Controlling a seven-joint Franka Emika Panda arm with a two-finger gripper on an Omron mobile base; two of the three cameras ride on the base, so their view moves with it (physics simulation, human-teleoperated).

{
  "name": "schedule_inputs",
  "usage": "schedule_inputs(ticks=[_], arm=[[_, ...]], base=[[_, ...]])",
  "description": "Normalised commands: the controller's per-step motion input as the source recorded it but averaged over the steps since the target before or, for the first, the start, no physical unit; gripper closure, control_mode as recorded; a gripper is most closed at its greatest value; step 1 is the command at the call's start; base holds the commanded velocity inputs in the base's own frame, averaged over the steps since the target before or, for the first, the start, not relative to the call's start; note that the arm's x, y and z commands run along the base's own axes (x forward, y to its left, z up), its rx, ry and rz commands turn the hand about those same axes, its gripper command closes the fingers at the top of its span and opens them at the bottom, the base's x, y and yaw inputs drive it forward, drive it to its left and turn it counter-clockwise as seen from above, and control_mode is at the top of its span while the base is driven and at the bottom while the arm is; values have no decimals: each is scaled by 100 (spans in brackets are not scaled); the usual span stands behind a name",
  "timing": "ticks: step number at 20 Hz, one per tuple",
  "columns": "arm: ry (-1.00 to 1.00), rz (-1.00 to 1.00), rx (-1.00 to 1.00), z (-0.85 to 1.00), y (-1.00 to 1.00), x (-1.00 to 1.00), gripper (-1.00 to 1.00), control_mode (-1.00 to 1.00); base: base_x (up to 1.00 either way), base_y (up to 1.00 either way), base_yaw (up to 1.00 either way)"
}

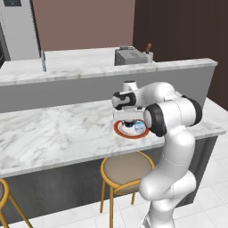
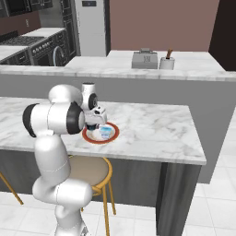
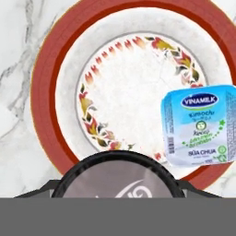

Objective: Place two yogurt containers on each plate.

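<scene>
Reaching forward and down over the marble island counter (image 1: 53, 129), my arm is folded at the elbow with the hand pointing straight down at the red-rimmed plate (image 3: 44, 83). In the left base view that plate sits at centre frame, just left of the arm's big elbow joint; in the right base view it lies left of centre, near the counter's front edge.

Item: pale blue-and-white yogurt cup (image 3: 198, 124). Lying flat on the plate at the right of the hand view, lid up, its squarish lid printed with text that reads upright in the frame. It overlaps the plate's inner ring and red rim. The same cup shows as a pale patch on the plate in the right base view (image 2: 106, 131).

Item: dark yogurt cup (image 3: 117, 177). Round, dark lid with a light scrawl, at bottom centre of the hand view, directly under the hand and over the plate's near rim.

Item: gripper (image 1: 128, 121). Hanging low over the plate, jaws part-open around the dark cup; whether the cup rests on the plate I cannot tell.

Item: wooden stool (image 1: 127, 171), below the counter edge.
</scene>
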Motion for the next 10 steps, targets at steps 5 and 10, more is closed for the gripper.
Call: schedule_inputs(ticks=[5,10], arm=[[0,0,0,-7,0,0,100,-100],[1,0,0,-11,0,1,100,-100]], base=[[0,0,0],[0,0,0]])
